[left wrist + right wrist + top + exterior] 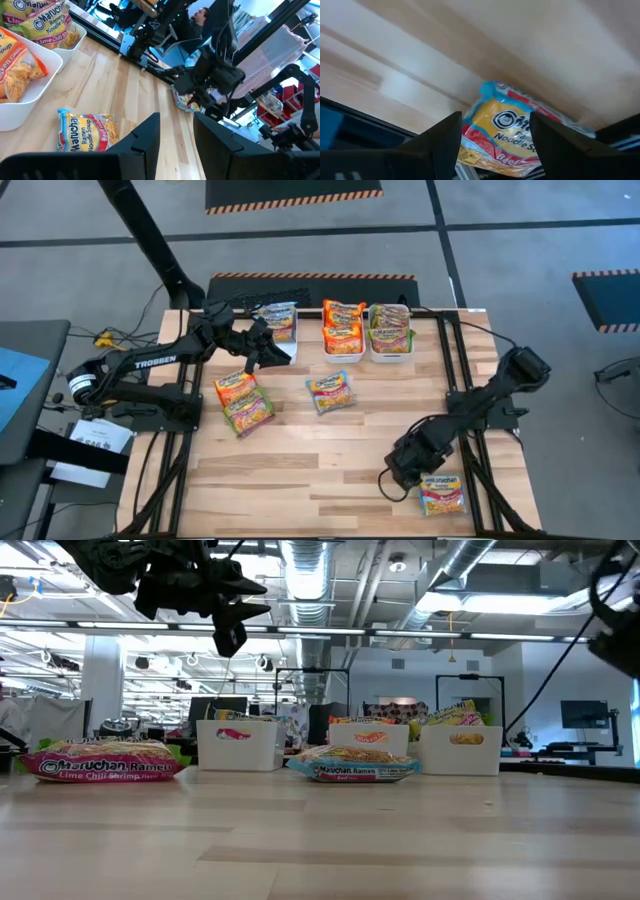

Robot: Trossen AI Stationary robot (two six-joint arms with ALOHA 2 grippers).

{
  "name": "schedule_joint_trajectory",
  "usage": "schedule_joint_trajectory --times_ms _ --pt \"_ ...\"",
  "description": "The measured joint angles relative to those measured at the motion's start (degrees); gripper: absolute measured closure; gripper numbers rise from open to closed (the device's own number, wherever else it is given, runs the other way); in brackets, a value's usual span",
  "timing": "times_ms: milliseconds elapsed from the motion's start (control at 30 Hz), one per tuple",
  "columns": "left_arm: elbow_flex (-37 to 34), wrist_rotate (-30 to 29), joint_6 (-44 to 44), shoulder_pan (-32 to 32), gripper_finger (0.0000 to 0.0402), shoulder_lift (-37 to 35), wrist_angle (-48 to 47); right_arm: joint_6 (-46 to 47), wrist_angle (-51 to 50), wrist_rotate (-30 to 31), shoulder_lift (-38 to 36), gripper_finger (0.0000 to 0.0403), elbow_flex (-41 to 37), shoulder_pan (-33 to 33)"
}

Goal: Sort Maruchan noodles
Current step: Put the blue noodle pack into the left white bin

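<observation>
Three white bins stand in a row at the far edge: the left one (pixel 277 321) holds a blue-edged packet, the middle one (pixel 342 332) orange packets, the right one (pixel 390 332) green packets. Loose Maruchan noodles lie flat on the table: two overlapping packets (pixel 243 400) at the left, a blue-red beef packet (pixel 330 392) in the middle, and another blue-red packet (pixel 442 493) at the near right corner. My right gripper (pixel 495 117) hangs open just over that corner packet (pixel 515 132), slanting down, a finger on either side. My left gripper (pixel 176 120) is open and holds nothing, raised beside the left bin.
Black frame rails run along the table's left and right edges (pixel 470 430), close to the corner packet. A wide stretch of bare wood (pixel 300 470) lies at the near middle. People and equipment show in the room beyond the table.
</observation>
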Motion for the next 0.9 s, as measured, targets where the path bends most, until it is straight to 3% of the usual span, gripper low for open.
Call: schedule_joint_trajectory --times_ms 367,600,700,900 --pt "0.00 -0.26 0.61 0.00 0.0297 0.00 -0.82 -3.85 -0.03 -1.04 10.37 0.0145 2.95 0.00" --pt "0.00 -0.28 0.63 0.00 0.0297 0.00 -2.18 -3.85 0.59 -4.82 14.21 0.0159 2.99 0.25" --pt "0.00 -0.28 0.64 0.00 0.0297 0.00 -3.07 -3.82 0.54 -6.28 14.49 0.0205 2.99 0.24" --pt "0.00 -0.27 0.93 0.00 0.0297 0.00 -3.02 -3.80 0.50 -8.53 14.46 0.0355 2.99 0.22"
